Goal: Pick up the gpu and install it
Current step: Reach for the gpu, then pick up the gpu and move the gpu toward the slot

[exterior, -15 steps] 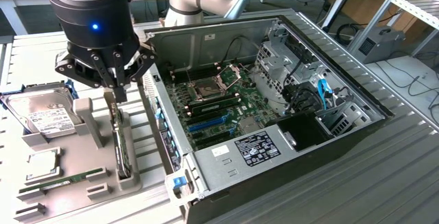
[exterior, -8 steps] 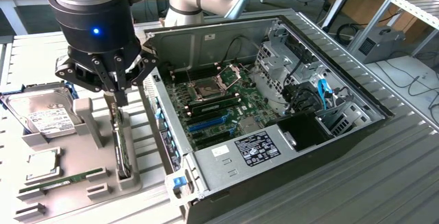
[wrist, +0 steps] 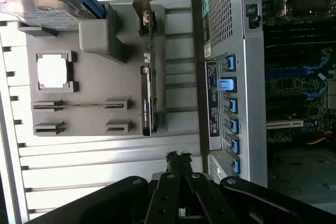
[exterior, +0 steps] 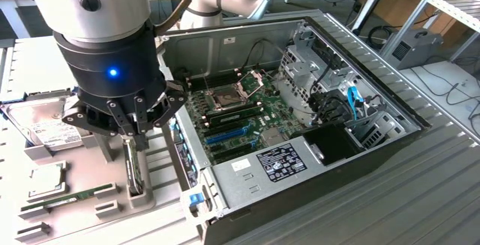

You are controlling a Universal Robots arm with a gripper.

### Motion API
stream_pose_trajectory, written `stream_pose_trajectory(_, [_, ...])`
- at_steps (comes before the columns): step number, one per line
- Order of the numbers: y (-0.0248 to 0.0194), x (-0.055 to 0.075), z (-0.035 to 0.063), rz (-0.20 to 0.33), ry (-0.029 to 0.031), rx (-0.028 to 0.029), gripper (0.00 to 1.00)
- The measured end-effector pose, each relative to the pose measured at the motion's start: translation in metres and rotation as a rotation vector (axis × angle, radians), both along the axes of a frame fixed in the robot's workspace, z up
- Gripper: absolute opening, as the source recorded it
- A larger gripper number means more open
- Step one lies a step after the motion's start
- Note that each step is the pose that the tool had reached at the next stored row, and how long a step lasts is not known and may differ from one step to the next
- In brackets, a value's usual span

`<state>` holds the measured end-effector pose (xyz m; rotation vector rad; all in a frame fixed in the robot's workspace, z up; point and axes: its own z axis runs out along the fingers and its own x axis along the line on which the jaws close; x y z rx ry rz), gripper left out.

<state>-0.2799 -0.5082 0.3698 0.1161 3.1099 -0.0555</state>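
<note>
The grey slatted table (exterior: 420, 200) carries everything. The biggest thing on it is the open computer case (exterior: 217, 45), lying on its side with the green motherboard (exterior: 248, 107) facing up. A labelled power supply (exterior: 262, 169) sits at about six o'clock of the board.

The silver and black arm (exterior: 90, 3) stands tall at roughly ten o'clock of the case in the exterior view. Its dark wrist carries a lit blue dot.

A grey parts tray (exterior: 82, 169) (wrist: 100, 77) lies on the table just beside the case, at about eight o'clock of it.

The end effector (exterior: 129, 137) (wrist: 178, 157) hangs over the tray's case-side edge. It is clenched, with its fingertips pressed together and nothing between them.

The gpu (exterior: 135, 169) (wrist: 147, 103) stands on its long edge in a slot of the tray. It is a thin dark card with its metal bracket at the far end. In the exterior view it sits right at six o'clock of the fingertips. The wrist view shows the tips apart from the card, so it is not gripped.

The hard drive (exterior: 45, 124) (wrist: 37, 9), silver with a white label, leans tilted in its cradle at about ten o'clock of the gpu. A square processor chip (exterior: 46, 177) (wrist: 52, 71) rests in a corner-post seat at nine o'clock of the card. The slim green RAM stick (exterior: 67, 197) (wrist: 79, 105) lies between two holders at about eight o'clock.
</note>
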Motion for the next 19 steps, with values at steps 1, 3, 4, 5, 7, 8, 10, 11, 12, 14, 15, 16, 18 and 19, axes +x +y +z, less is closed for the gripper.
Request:
stream_pose_trajectory(1, [-0.0046,0.0,-0.0001,0.0,0.0,-0.0034,0.11])
stream_pose_trajectory(3, [-0.0046,0.0,-0.0001,0.0,0.0,-0.0034,0.11])
stream_pose_trajectory(4, [-0.0046,0.0,-0.0001,0.0,0.0,-0.0034,0.11])
stream_pose_trajectory(5, [-0.0046,0.0,-0.0001,0.0,0.0,-0.0034,0.24])
stream_pose_trajectory(7, [-0.0046,0.0,-0.0001,0.0,0.0,-0.0034,0.29])
stream_pose_trajectory(8, [-0.0046,0.0,-0.0001,0.0,0.0,-0.0034,0.36])
stream_pose_trajectory(10, [-0.0046,0.0,-0.0001,0.0,0.0,-0.0034,0.42])
stream_pose_trajectory(11, [-0.0046,0.0,-0.0001,0.0,0.0,-0.0034,0.42])
stream_pose_trajectory(12, [-0.0046,0.0,-0.0001,0.0,-0.0001,-0.0034,0.42])
stream_pose_trajectory(14, [-0.0046,0.0,-0.0014,0.0,-0.0001,0.0043,0.42])
stream_pose_trajectory(15, [-0.0046,0.0001,-0.0019,0.0,0.0,0.0114,0.42])
stream_pose_trajectory(16, [-0.0045,0.0,-0.0023,0.0,0.0,0.018,0.42])
stream_pose_trajectory(18, [-0.0044,-0.0002,-0.0032,0.0,0.0,0.0308,0.42])
stream_pose_trajectory(19, [-0.0044,-0.0004,-0.0037,0.0,0.0,0.0352,0.42])
